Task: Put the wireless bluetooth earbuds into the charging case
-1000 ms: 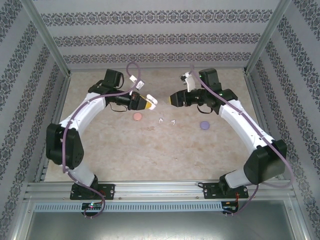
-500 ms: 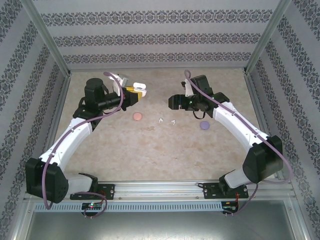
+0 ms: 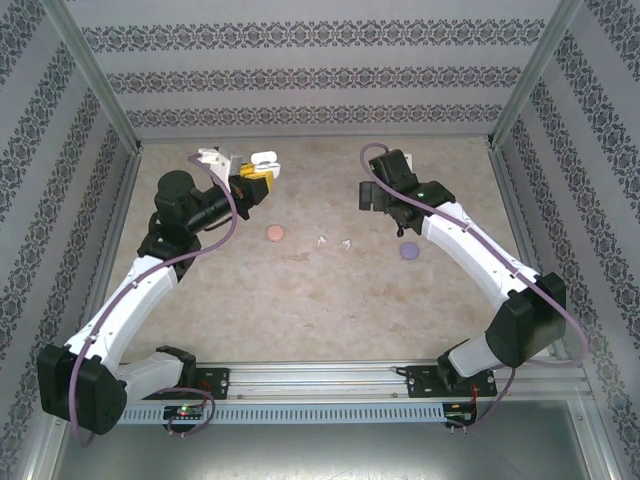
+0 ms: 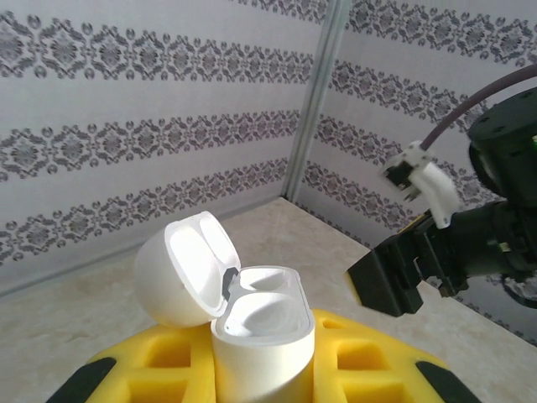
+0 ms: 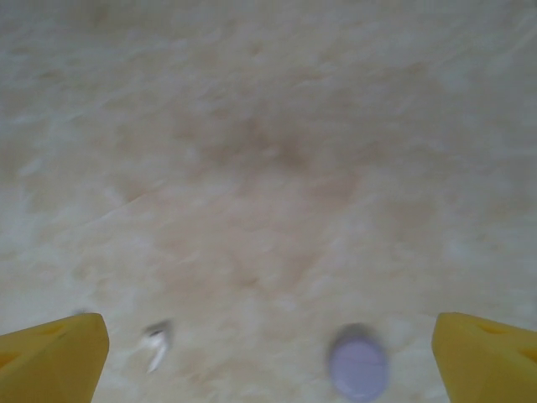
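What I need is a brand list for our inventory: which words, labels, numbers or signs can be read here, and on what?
None can be read.
On the glossy white open charging case: plain, no marking visible.
On the flat round pink disc and the flat round purple disc: too small or blurred to tell.
On the grey patterned wallpaper: ornaments, not letters.

The white earbud (image 5: pixel 157 344) and purple disc (image 5: pixel 358 368) are blurred in the right wrist view
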{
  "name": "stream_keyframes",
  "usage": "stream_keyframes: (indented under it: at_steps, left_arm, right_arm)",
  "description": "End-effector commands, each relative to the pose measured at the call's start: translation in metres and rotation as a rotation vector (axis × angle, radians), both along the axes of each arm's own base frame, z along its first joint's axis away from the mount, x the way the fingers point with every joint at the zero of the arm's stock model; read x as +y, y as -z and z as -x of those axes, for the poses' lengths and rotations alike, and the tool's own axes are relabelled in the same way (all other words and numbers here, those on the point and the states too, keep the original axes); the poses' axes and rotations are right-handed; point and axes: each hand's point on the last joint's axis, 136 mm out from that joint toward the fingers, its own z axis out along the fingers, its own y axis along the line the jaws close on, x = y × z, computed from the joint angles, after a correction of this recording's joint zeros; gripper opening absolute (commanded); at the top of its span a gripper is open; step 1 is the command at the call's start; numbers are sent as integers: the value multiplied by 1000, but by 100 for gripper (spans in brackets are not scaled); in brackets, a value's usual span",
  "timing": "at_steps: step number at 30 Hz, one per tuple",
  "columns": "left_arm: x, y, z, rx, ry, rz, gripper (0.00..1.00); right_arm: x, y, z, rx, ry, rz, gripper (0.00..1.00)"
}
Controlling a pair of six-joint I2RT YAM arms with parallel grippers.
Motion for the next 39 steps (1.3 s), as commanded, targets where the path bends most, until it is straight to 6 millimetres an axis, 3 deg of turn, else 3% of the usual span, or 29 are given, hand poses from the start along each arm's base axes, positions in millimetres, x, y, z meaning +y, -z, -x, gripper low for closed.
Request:
stream_keyframes:
  at_steps: [1, 10, 16, 24, 28, 35, 39]
  left_arm:
    - [9, -25, 5, -154, -79, 24, 0]
    - [31, -18, 16, -271, -217, -18, 0]
    - [36, 0, 14, -229, -246, -5, 0]
    - [45, 21, 8, -205, -298, 100, 0]
    - [50, 29, 3, -190, -331, 155, 0]
    - [56, 40, 1, -188, -361, 190, 0]
    - [55, 46, 3, -196, -358, 169, 0]
  right_arm:
    - [-39, -34, 0, -108, 146, 193, 98]
    - [-37, -39, -5, -123, 156, 217, 98]
    - [1, -17, -4, -57, 28, 43, 98]
    - [65, 25, 4, 137, -25, -227, 98]
    - [97, 48, 9, 246, 2, -288, 93]
    - [124, 109, 14, 452, 136, -340, 78]
    - [135, 131, 16, 510, 193, -380, 71]
